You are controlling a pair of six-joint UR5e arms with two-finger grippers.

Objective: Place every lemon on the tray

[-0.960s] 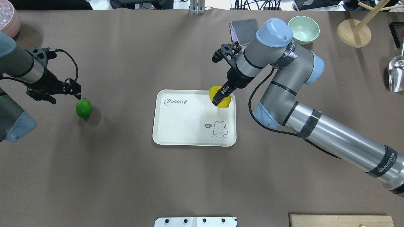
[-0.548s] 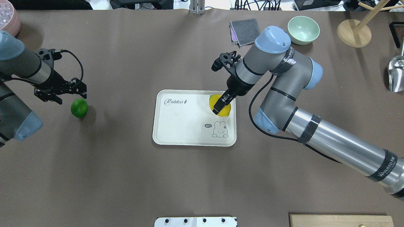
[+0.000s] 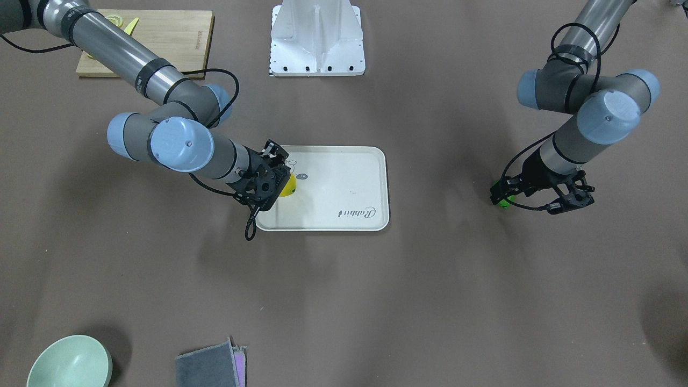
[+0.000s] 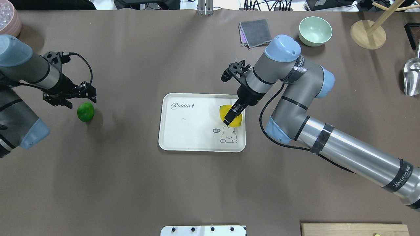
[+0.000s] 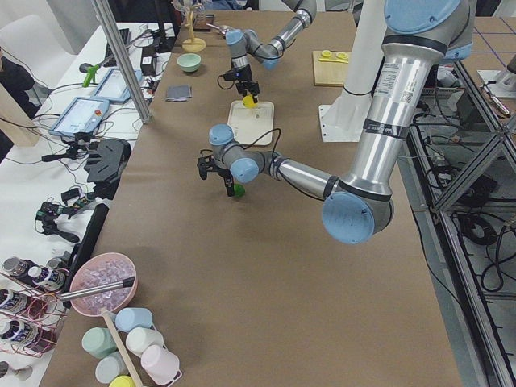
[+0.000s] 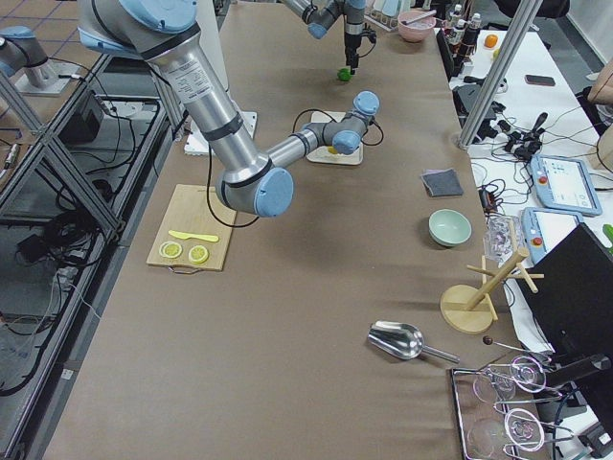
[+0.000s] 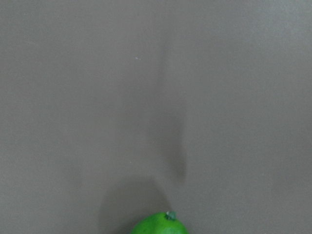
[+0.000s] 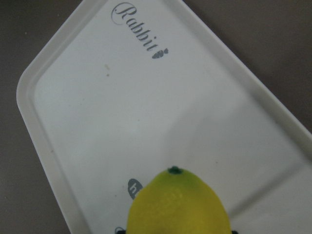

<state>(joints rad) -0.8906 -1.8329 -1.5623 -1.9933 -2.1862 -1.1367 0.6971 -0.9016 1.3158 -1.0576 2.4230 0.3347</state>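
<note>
The yellow lemon [image 4: 223, 111] is low over the tray [image 4: 190, 134], toward its 3 o'clock side in the overhead view and just at 12 o'clock of the bear drawing [image 4: 227, 134]. My right gripper [image 4: 228, 117] is opening to let it go, one finger lying across its top; I judge I release it here so it lands well inside the rim and cannot roll off. Whether it touches the tray floor I cannot tell. My right wrist view shows no fingers, only the lemon's stem end and bare tray ahead, up to the Rabbit script [image 8: 139, 30]. The green lemon [image 4: 85, 111] lies on the table [image 4: 131, 183], well apart at the tray's 9 o'clock. My left gripper [image 4: 70, 97] hangs near its 11 o'clock, jaws apart and empty, as the front-facing view shows. My left wrist view catches only the fruit's tip at 6 o'clock, so I judge I am off-centre.
</note>
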